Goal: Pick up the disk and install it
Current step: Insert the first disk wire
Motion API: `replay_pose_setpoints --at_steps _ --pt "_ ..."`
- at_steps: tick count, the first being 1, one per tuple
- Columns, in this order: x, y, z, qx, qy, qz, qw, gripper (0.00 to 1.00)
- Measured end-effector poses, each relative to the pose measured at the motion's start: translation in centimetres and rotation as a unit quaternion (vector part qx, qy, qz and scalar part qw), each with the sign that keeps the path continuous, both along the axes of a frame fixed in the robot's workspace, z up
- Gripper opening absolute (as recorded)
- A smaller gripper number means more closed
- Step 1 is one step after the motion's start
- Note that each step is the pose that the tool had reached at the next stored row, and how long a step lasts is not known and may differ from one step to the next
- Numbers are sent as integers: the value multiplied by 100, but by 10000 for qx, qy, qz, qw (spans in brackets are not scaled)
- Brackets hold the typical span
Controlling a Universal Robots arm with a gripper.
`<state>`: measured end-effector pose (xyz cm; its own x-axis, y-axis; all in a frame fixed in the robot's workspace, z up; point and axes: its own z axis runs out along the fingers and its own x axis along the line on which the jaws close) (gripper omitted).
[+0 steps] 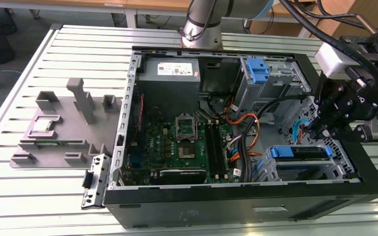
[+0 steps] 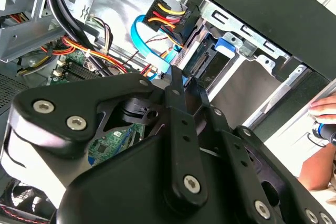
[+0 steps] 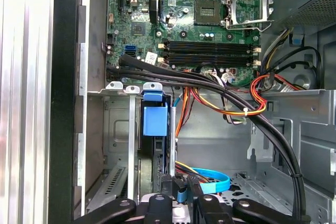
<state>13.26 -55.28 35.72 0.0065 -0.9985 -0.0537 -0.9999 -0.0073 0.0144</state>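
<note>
The disk (image 1: 298, 153) sits in its bright blue carrier inside the drive cage at the case's front corner, on the exterior view's right. In the first wrist view its blue carrier tab (image 3: 155, 121) stands edge-on between the cage's metal rails. A black power plug (image 2: 169, 18) with coloured wires and a blue data cable (image 2: 148, 39) reach its near end. My gripper (image 1: 317, 132) hangs just behind that end of the disk (image 2: 209, 60), inside the case. In both wrist views the gripper (image 3: 179, 186) (image 2: 188, 80) lies close to the blue cable's end.
A thick black cable bundle (image 3: 247, 119) crosses the case beside the cage. An upright blue bracket (image 1: 257, 69) and the grey power supply (image 1: 170, 69) stand at the back. The motherboard (image 1: 179, 145) lies in the middle. A grey fixture (image 1: 64, 125) rests outside. A person's hand (image 2: 323, 109) is near the case.
</note>
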Motion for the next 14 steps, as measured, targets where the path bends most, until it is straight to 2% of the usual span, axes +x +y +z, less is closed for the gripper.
replay_pose_setpoints --at_steps 6,7,14 --pt "0 -1 0 0 0 0 10000 24" --pt "0 -2 0 0 0 0 10000 18" --pt "0 -3 0 0 0 0 10000 16"
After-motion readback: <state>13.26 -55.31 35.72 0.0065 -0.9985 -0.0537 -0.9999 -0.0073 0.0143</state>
